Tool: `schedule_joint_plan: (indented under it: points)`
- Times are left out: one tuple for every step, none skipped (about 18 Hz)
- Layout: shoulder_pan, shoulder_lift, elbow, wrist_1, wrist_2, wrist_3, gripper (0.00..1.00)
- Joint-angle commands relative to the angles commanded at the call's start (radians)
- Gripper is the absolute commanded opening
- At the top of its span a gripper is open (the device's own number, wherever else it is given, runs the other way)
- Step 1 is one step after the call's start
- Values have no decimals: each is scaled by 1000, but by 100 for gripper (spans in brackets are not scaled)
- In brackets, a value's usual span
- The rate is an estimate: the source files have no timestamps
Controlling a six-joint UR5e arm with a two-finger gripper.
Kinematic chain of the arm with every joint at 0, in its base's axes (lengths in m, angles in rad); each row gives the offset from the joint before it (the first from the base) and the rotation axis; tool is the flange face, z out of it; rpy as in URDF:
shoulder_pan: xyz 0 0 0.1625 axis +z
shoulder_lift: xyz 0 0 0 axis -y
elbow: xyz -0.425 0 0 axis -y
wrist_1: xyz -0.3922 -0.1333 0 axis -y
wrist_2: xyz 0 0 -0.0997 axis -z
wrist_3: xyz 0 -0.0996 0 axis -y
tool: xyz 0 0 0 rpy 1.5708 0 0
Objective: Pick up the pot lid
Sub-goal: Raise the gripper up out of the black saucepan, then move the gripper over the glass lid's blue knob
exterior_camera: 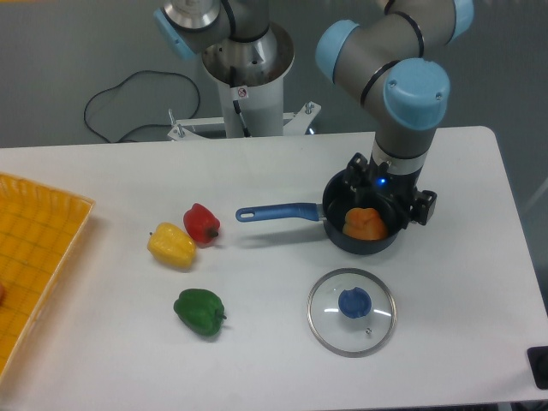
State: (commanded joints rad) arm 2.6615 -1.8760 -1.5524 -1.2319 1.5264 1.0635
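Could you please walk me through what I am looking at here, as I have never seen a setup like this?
This is a single picture from one fixed camera looking down at a white table. The grey machine with light blue joint caps is a robot arm, mounted on a post behind the table. Its gripper, the black part at its end, hangs low over a dark pot with a blue handle. An orange pepper sits inside the pot. The gripper's fingers are spread open, and it is not holding anything.

Nearer the camera lies a glass pot lid with a blue knob, flat on the table and untouched. To the left are a red pepper, a yellow pepper and a green pepper, and a yellow tray at the far left edge.
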Motion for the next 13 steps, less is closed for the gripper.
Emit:
schedule_joint_plan:
  points:
    - [-5,-8,0,30,-11,-55,100]
    - [-18,-21,0,73,-29,-136,100]
    - [-44,-59,6,191,-44,-327,100]
    - [-51,-77,21,213,-42,-376,100]
    - [-54,-93,44,213,-37,-407,100]
    - [-57,-103,54,212,-35,-431,100]
    - [-61,-109,55,212,-32,-454,100]
    - [-61,-113,55,212,-28,-473,100]
    - [-63,-121,61,212,-20,-493,100]
    - [-66,-130,72,210,-9,-522,100]
    - [-75,-144,86,207,1,-568,100]
    - [-83,-158,100,207,23,-608,100]
    - [-87,-169,110,207,46,-629,100]
